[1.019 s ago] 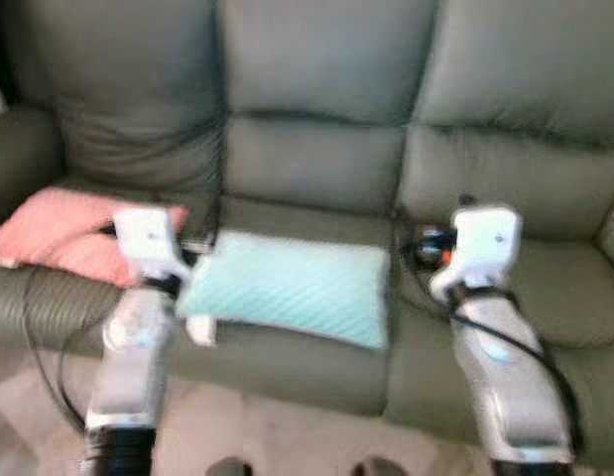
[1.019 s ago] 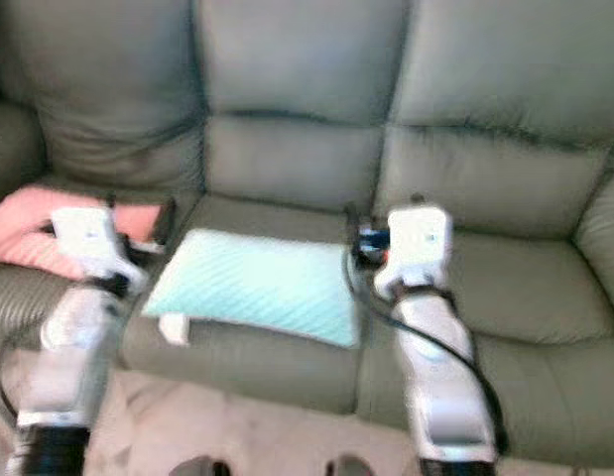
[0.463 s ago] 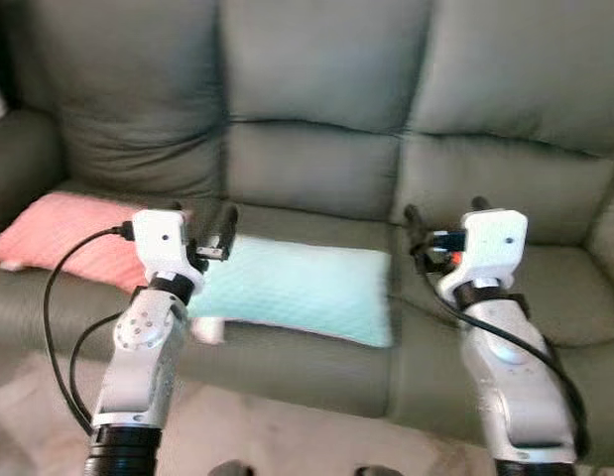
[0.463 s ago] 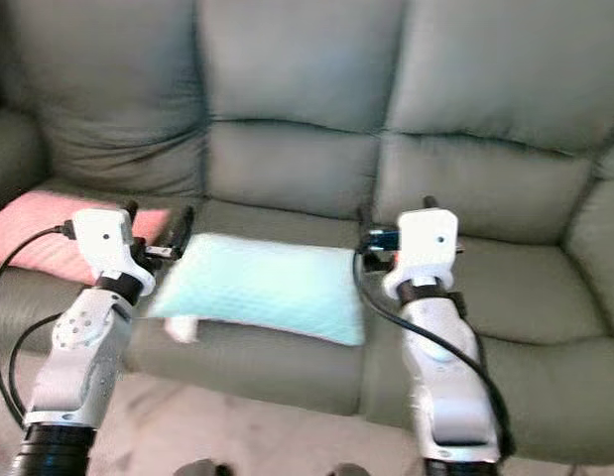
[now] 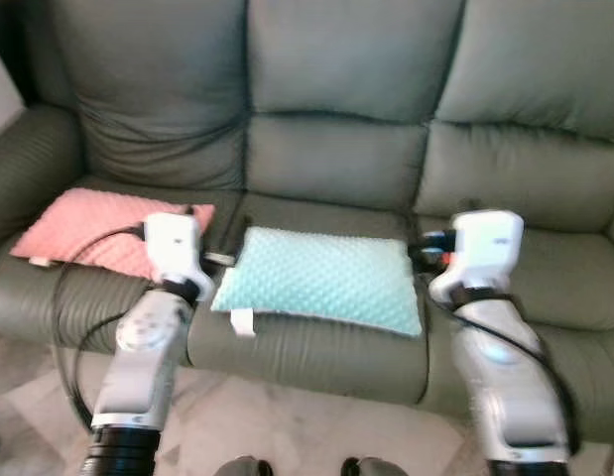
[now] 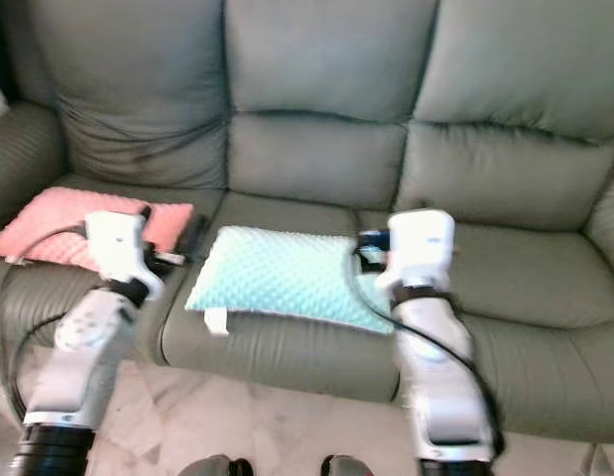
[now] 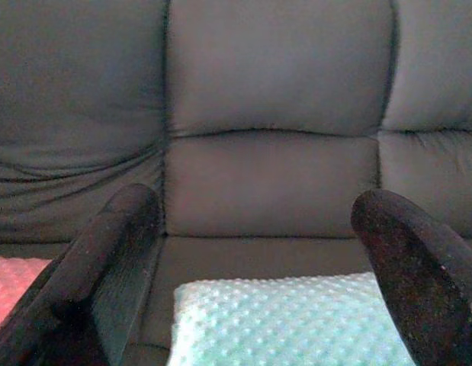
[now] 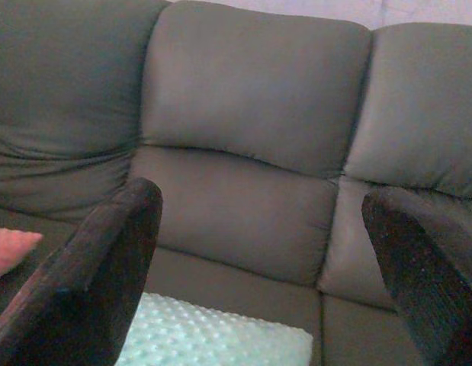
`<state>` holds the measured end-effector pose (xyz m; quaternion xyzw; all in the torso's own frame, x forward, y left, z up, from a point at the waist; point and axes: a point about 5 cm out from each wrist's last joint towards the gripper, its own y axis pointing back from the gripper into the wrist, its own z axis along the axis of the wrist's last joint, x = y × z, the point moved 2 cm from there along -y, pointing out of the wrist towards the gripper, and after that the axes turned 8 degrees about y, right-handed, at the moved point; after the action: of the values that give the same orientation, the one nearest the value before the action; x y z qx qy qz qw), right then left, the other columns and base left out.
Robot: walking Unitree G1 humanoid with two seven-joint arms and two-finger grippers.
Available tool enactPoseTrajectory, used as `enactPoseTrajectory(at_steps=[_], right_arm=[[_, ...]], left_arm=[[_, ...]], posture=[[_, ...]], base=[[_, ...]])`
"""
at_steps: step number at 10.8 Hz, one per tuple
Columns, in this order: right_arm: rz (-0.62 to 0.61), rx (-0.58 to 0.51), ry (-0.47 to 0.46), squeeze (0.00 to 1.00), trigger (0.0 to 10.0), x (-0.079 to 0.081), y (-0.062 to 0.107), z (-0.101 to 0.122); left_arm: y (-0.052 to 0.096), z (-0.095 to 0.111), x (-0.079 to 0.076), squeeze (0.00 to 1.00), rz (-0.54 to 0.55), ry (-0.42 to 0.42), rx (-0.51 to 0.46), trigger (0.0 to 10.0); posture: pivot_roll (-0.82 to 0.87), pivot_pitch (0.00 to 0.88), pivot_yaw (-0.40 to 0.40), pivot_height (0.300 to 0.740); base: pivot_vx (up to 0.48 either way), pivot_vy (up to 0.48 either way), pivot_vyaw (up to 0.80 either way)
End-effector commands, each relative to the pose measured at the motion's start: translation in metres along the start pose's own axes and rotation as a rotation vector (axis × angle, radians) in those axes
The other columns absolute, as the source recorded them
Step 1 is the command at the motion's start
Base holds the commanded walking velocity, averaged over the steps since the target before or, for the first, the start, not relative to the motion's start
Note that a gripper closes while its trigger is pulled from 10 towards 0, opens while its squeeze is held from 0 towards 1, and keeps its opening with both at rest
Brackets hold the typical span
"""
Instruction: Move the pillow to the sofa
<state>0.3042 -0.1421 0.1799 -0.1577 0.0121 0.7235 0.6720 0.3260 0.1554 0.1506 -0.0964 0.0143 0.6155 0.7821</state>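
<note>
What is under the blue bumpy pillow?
The blue pillow lies on the grey sofa, on its middle seat cushion. Anything beneath it is hidden.

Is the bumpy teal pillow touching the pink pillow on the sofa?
Apart. In the right eye view the teal pillow lies on the middle seat and the pink pillow on the left seat, with a strip of grey sofa between them.

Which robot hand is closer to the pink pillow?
Left. The left gripper hovers just beside the pink pillow, between it and the teal pillow. The right gripper is beyond the teal pillow's far end.
</note>
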Motion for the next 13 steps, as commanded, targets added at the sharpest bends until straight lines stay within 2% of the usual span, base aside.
enactPoseTrajectory(at_steps=[1,3,6,10,13], right_arm=[[-0.022,-0.01,0.01,0.0,10.0,-0.0059,0.0006,0.0032],[-0.025,-0.01,0.008,0.0,10.0,-0.0059,0.0002,0.0029],[-0.032,0.001,0.001,0.0,10.0,-0.0062,-0.0008,0.0013],[-0.026,0.005,-0.006,0.0,10.0,-0.0037,0.0005,-0.0001],[-0.012,0.009,-0.002,0.0,10.0,-0.0018,0.0002,-0.0009]], left_arm=[[-0.0002,0.0029,-0.0053,0.0,-0.022,-0.003,-0.009,10.0],[-0.0006,0.0031,-0.006,0.0,-0.035,-0.008,-0.008,10.0],[-0.0019,0.0022,-0.0085,0.0,-0.045,-0.005,-0.002,10.0],[0.0009,-0.0028,-0.0004,0.0,-0.013,0.003,0.019,10.0],[0.0016,-0.0031,0.0002,0.0,-0.008,-0.002,0.019,10.0]], posture=[[-0.12,0.177,0.026,0.74],[-0.12,0.175,0.028,0.74],[-0.12,0.174,0.034,0.74],[-0.12,0.186,0.032,0.74],[-0.11,0.193,0.028,0.74]], base=[[0.0,0.0,0.0],[0.0,0.0,0.0],[0.0,0.0,-0.7],[0.0,0.0,0.0],[0.0,0.0,0.0]])
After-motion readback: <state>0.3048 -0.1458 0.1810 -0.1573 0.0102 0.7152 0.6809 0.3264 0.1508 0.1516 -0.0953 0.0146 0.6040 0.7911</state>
